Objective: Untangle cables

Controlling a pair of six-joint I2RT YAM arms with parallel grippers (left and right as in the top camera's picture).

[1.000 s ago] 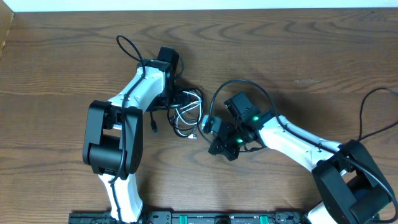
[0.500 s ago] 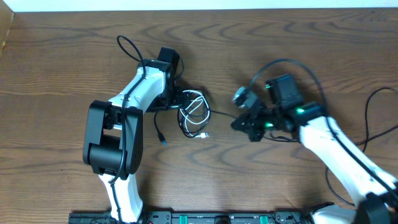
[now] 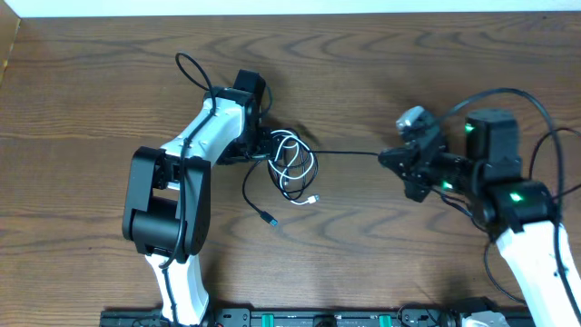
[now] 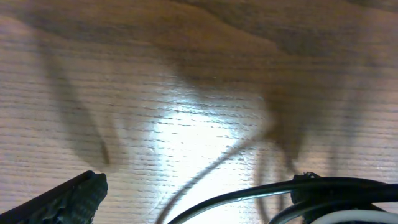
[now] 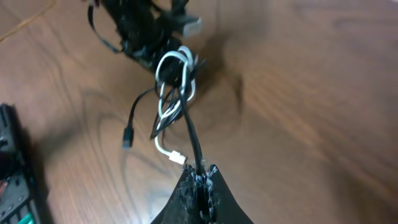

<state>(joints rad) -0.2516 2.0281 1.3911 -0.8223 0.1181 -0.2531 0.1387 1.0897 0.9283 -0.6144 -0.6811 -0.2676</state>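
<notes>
The white cable (image 3: pixel 292 163) lies in loose loops on the table, its plug (image 3: pixel 313 198) at the lower right. The black cable (image 3: pixel 349 153) runs taut from those loops rightward into my right gripper (image 3: pixel 388 155), which is shut on it. Its other end curves down to a plug (image 3: pixel 270 221). From the right wrist, the black cable (image 5: pixel 191 138) rises from the pinched fingertips (image 5: pixel 200 172) into the white loops (image 5: pixel 175 70). My left gripper (image 3: pixel 264 145) stands open at the left edge of the tangle. Between its spread fingers (image 4: pixel 69 198) passes a black cable (image 4: pixel 273 190).
Thick black arm cables (image 3: pixel 191 68) (image 3: pixel 508 95) arc over both arms, one above the left arm and one above the right arm. A black rail (image 3: pixel 300 318) runs along the table's near edge. Bare wood (image 3: pixel 91 91) lies left of the arms.
My right gripper has travelled far to the right with the black cable, drawing it straight. The black plug end slid down and right, and the white loops shifted slightly right. The left arm barely moved.
</notes>
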